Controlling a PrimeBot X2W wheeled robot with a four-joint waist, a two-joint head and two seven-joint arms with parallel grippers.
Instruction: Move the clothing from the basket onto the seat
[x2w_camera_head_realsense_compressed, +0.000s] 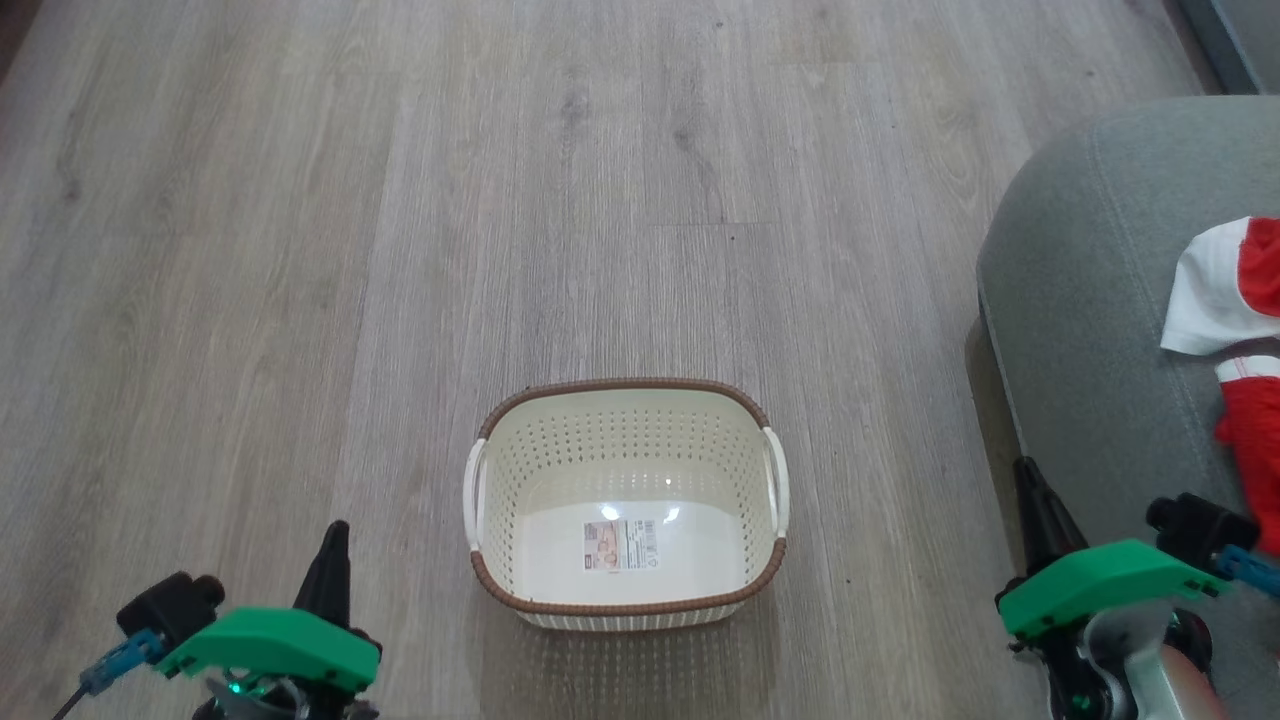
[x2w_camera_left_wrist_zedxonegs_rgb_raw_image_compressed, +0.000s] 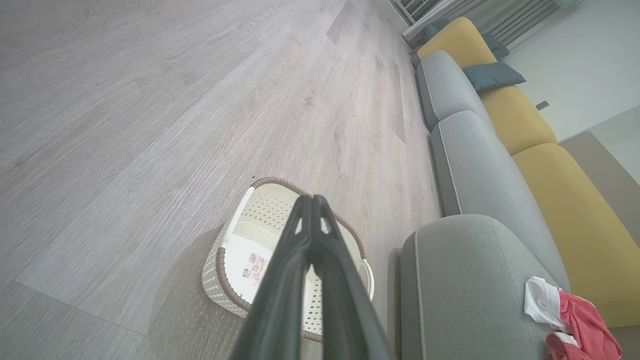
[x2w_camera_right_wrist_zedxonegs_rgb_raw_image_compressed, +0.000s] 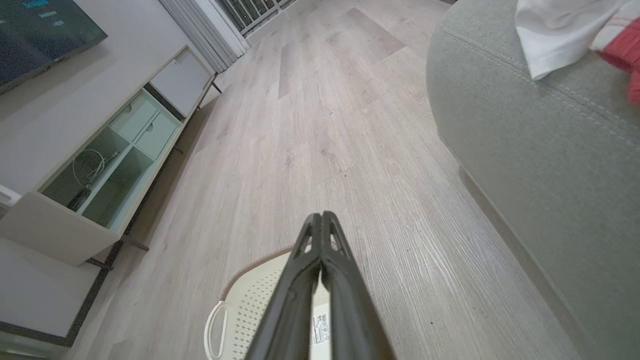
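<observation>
**1. Step in hand.** I read the basket (x2w_camera_head_realsense_compressed: 620, 440) as empty. Its bare base and the label (x2w_camera_head_realsense_compressed: 620, 545) on it show in full, with no fabric inside. The clothing (x2w_camera_head_realsense_compressed: 1250, 430) lies on the seat (x2w_camera_head_realsense_compressed: 1090, 300), at the right edge of the head view and well apart from the basket. I judge the transfer done, or at its closing check.

**2. Grippers.** The left gripper (x2w_camera_head_realsense_compressed: 333, 545) hangs low, left of the basket and above the floor (x2w_camera_head_realsense_compressed: 400, 250). Its fingers are clenched tip to tip on nothing, as the left wrist view confirms. The right gripper (x2w_camera_head_realsense_compressed: 1032, 500) hangs beside the seat's near corner, its fingers likewise pressed together and empty. Neither gripper touches the basket, the seat or the clothing.

**3. Next move.** I judge that any next move is a check only: look over the basket and the floor around it for a stray piece, and hold both arms clear of the seat edge. A further pick would need the fingers parted first.

**4. Count.**
- Basket: one.
- Seat: one under the clothing. The left wrist view shows more grey and yellow cushions (x2w_camera_left_wrist_zedxonegs_rgb_raw_image_compressed: 470, 165) beyond it.
- Grippers: two.
- Clothing: one red-and-white heap. At least two pieces seem to lie in it, but part runs off the frame, so I cannot count the garments.
</observation>
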